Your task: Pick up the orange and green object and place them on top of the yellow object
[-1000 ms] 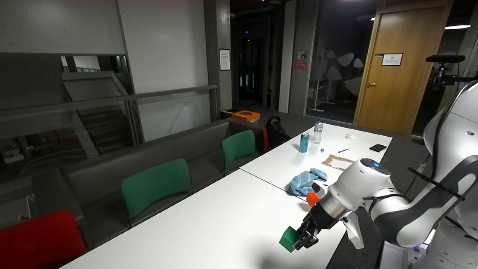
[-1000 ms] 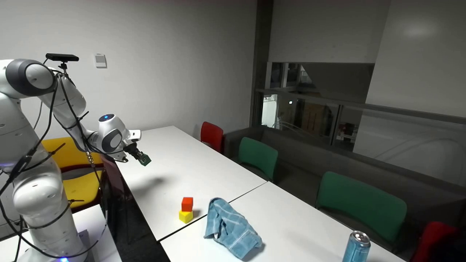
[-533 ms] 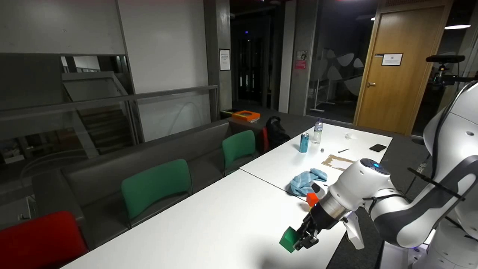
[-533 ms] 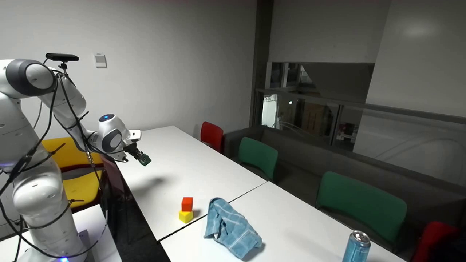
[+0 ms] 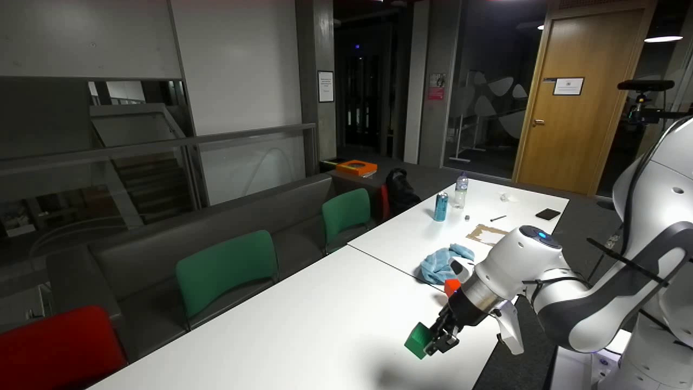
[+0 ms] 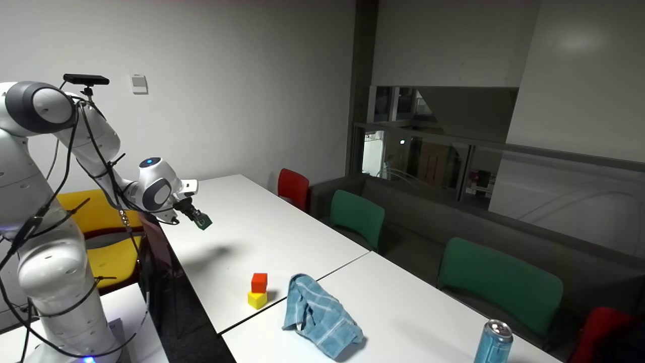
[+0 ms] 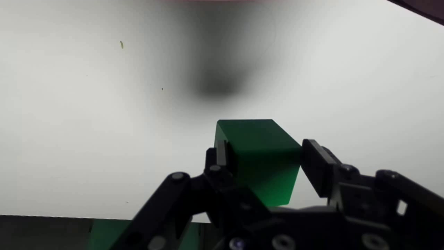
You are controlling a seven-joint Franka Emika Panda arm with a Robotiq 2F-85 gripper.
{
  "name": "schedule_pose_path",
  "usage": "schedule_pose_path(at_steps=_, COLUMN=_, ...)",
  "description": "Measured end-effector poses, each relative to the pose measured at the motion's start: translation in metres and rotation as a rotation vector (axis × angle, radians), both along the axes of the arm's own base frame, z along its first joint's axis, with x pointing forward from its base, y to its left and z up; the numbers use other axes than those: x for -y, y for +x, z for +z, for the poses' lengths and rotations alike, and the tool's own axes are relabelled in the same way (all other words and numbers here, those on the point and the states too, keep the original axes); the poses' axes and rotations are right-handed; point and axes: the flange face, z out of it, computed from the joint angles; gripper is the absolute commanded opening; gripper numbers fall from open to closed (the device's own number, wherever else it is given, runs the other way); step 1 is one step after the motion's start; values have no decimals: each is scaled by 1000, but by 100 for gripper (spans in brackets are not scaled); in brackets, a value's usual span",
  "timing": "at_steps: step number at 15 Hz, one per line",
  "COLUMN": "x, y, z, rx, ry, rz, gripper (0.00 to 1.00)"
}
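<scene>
Arm (image 5: 574, 310) shifted slightly, carrying green block (image 5: 418, 340); gripper (image 7: 265, 154) clamped on it, slanting downward above white table (image 5: 303, 330).

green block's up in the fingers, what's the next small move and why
Probably carry the green block toward the orange block before lowering: the fingers hold it above the table, away from the orange block, which already sits on the yellow block.

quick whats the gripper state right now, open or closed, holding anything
Gripper: closed, holding the green cube between its fingertips.
</scene>
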Motion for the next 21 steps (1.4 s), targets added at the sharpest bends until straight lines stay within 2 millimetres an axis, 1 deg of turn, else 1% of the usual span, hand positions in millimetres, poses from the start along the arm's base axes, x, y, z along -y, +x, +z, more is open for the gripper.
schedule_pose_path(at_steps=4, x=12, y=9, z=10, rx=9, ry=-11, rz=-33, gripper=33)
schedule_pose_path(at_steps=10, x=31, y=18, z=33, rx=40, ry=-42, rz=-74, gripper=33)
schedule_pose_path(at_steps=12, x=41, y=22, z=40, rx=58, ry=-65, rz=-88, gripper=33)
schedule_pose_path(at_steps=15, x=62, y=30, z=49, rx=91, ry=-132, rz=-110, gripper=33)
schedule_pose_path(at_steps=18, x=77, y=36, z=50, rx=103, ry=-200, rz=-126, gripper=33)
schedule_pose_path(at_steps=19, x=78, y=37, z=49, rx=99, ry=-206, rz=-128, gripper=58)
schedule_pose_path(at_steps=21, x=78, y=36, z=47, rx=88, ry=-211, rz=-125, gripper=58)
